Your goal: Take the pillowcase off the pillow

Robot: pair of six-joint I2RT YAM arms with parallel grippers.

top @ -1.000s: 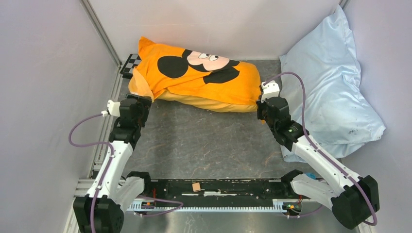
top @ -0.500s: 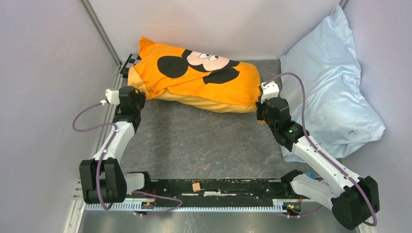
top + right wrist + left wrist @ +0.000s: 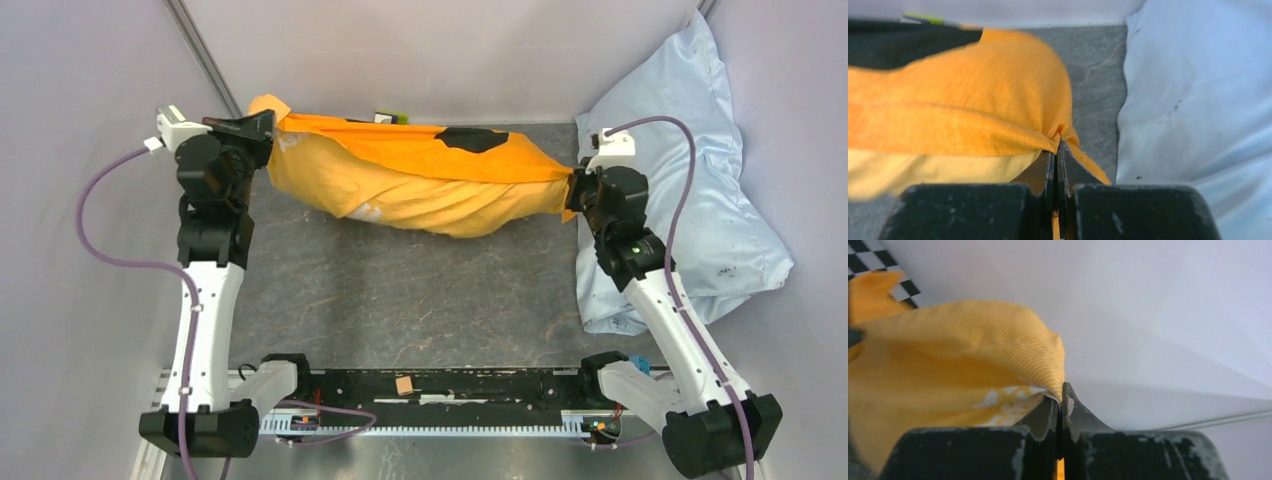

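Observation:
The orange pillowcase [image 3: 420, 180] hangs stretched between both grippers above the grey table, sagging in the middle. Only a black patch of its print [image 3: 470, 140] shows on top. My left gripper [image 3: 266, 124] is shut on the pillowcase's left corner; the left wrist view shows yellow fabric [image 3: 973, 340] pinched at the fingertips of that gripper [image 3: 1062, 390]. My right gripper [image 3: 574, 190] is shut on the right corner, and orange cloth [image 3: 973, 110] bunches at its tips [image 3: 1058, 145] in the right wrist view. The pillow is not inside the pillowcase.
A large pale blue pillow [image 3: 680, 170] leans in the back right corner, close to the right arm, also in the right wrist view [image 3: 1198, 90]. A checkerboard marker [image 3: 868, 255] lies by the left wall. White walls enclose the grey table [image 3: 400, 300].
The left gripper shut on the pillowcase's left corner and rose toward the back left. The right gripper rose too. The bundle lifted off the table, stretched and rolled, turning the print mostly away.

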